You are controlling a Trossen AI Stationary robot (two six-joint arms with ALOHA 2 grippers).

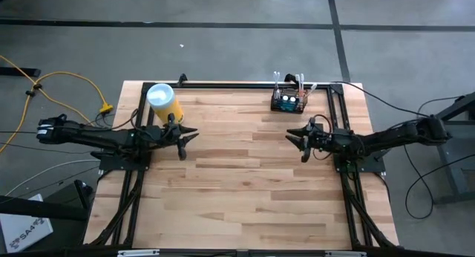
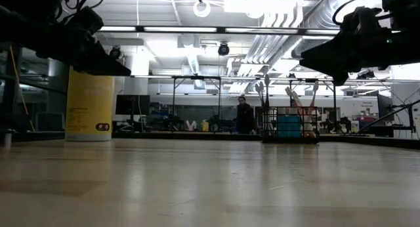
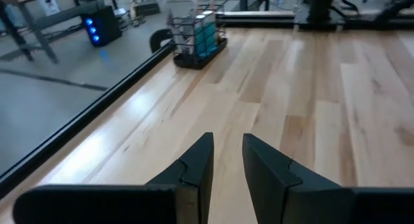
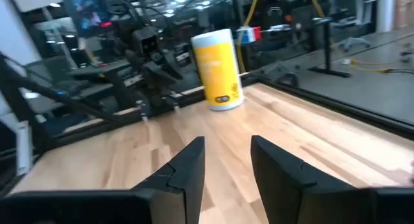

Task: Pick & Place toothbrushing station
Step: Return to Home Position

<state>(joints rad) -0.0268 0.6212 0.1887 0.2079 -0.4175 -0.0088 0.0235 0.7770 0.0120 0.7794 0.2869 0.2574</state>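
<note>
Left gripper (image 1: 183,138) hangs by the canister (image 1: 165,102), fingers apart, empty. Basket (image 1: 289,101) sits at the far edge with brushes (image 1: 300,82) in it, right gripper (image 1: 300,142) near it, also apart and empty. Looks basically done from my end, just parking left.

Basket (image 1: 273,103): small, black wire mesh, rectangular, with compartments.
Pose: upright, flat on its base.
Place: far edge of the table (image 1: 245,175), on its right half.
Contents: teal block (image 1: 288,101); toothbrushes (image 1: 299,83) standing on end, leaning out past the rim.
</note>
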